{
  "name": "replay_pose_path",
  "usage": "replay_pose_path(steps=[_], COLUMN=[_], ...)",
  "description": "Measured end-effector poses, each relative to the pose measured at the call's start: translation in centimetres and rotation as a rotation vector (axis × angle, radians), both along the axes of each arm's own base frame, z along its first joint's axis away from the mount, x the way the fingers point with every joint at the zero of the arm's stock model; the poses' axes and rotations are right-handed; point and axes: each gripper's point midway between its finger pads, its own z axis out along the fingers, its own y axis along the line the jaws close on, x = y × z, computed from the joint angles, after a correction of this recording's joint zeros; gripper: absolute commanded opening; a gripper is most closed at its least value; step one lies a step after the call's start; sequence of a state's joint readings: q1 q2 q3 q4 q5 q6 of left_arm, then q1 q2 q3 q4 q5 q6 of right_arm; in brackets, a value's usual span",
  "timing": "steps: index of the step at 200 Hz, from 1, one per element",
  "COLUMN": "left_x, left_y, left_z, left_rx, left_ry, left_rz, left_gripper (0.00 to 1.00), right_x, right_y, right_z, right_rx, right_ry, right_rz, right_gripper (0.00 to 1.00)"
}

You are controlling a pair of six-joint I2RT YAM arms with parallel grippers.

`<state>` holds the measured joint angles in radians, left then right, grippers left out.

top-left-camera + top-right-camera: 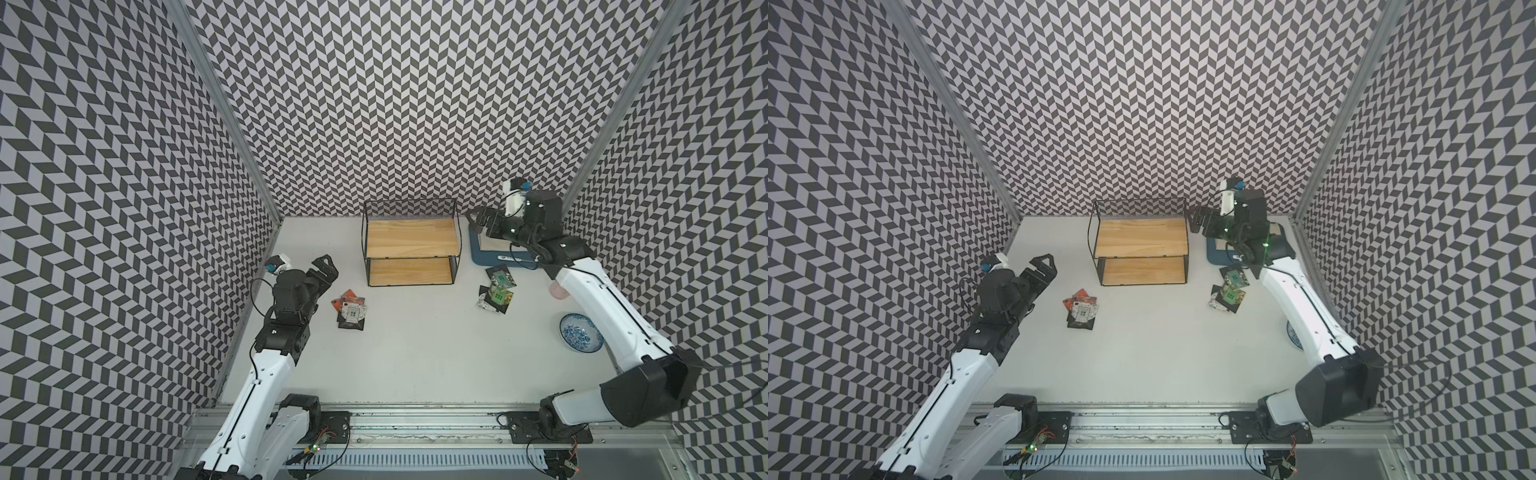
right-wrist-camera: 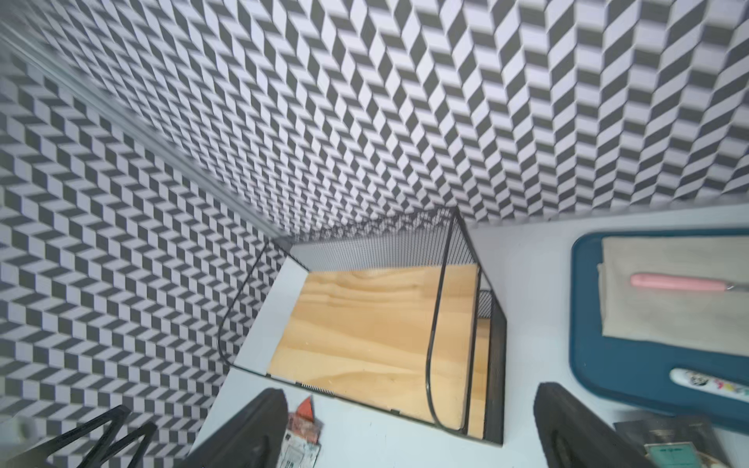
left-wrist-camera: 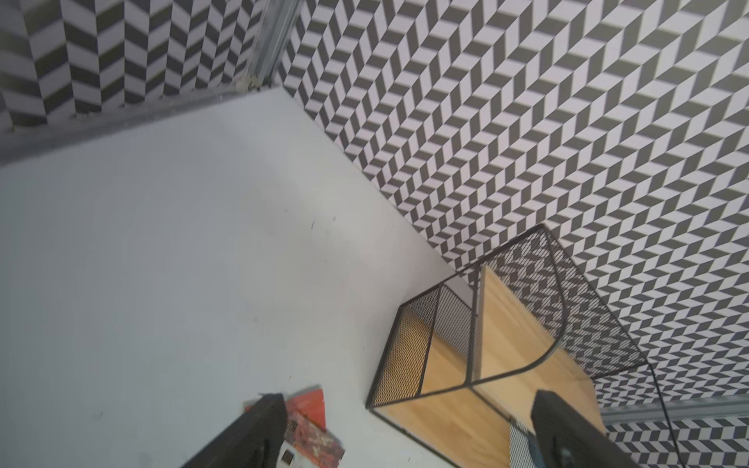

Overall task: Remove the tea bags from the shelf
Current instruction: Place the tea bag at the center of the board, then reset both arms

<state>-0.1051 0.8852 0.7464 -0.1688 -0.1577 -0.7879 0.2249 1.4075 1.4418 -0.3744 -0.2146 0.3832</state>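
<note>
The shelf point(image 1: 409, 249) stands at the back centre, and both of its wooden boards are bare in both top views. The tea bags lie on the table in two piles. A red, pink and white pile point(image 1: 350, 309) is left of the shelf, and a green and teal pile point(image 1: 498, 291) is to its right. My left gripper point(image 1: 325, 271) hovers open just beyond the left pile, holding nothing. My right gripper point(image 1: 477, 220) is open and empty by the shelf's right end, over the blue tray. The left wrist view shows the shelf point(image 3: 506, 344) and red sachets point(image 3: 312, 421) beside one finger.
A blue tray point(image 1: 482, 254) holding a beige cloth point(image 2: 664, 308), a pink tool point(image 2: 677, 281) and a white pen point(image 2: 709, 383) sits right of the shelf. A blue patterned bowl point(image 1: 581, 333) and a pink cup point(image 1: 559, 289) stand near the right arm. Patterned walls close in three sides.
</note>
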Motion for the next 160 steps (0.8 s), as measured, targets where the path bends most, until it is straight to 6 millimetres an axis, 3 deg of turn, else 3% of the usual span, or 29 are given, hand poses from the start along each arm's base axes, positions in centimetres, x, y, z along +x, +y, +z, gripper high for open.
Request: replay_pose_path(steps=[20,42,61,87,105,128,160], left_x=[1.6,3.1,3.1,2.7,4.3,5.6,4.7], left_y=[2.0,4.4,5.8,6.9,6.4,5.6,5.4], left_z=[3.1,3.9,0.8,-5.0,-6.5,-8.1,-11.4], left_rx=[0.081,0.189,0.306,0.447,0.524,0.588,0.637], left_ry=[-0.013,-0.032,-0.037,0.045,0.072,0.067,0.070], left_rz=[0.108,0.197,0.208,0.182,0.114,0.050,0.022], left_gripper=[1.00,1.00,0.99,1.00,0.99,1.00,0.99], right_x=[-0.2,-0.6,-1.2,-2.6,-3.7,-4.0,-5.3], right_y=[-4.6,-9.3,-11.2,-13.2,-13.9,-14.1,-14.3], right_z=[1.4,-0.4,-4.2,-12.8,-17.8,-21.2,-23.9], right_rx=[0.017,-0.009,-0.057,-0.175,-0.253,-0.310,-0.356], right_ry=[-0.084,-0.117,-0.141,-0.094,-0.040,-0.029,-0.062], right_rz=[-0.107,-0.279,-0.356,-0.419,-0.425,-0.413,-0.405], right_gripper=[0.99,0.99,1.00,1.00,1.00,1.00,1.00])
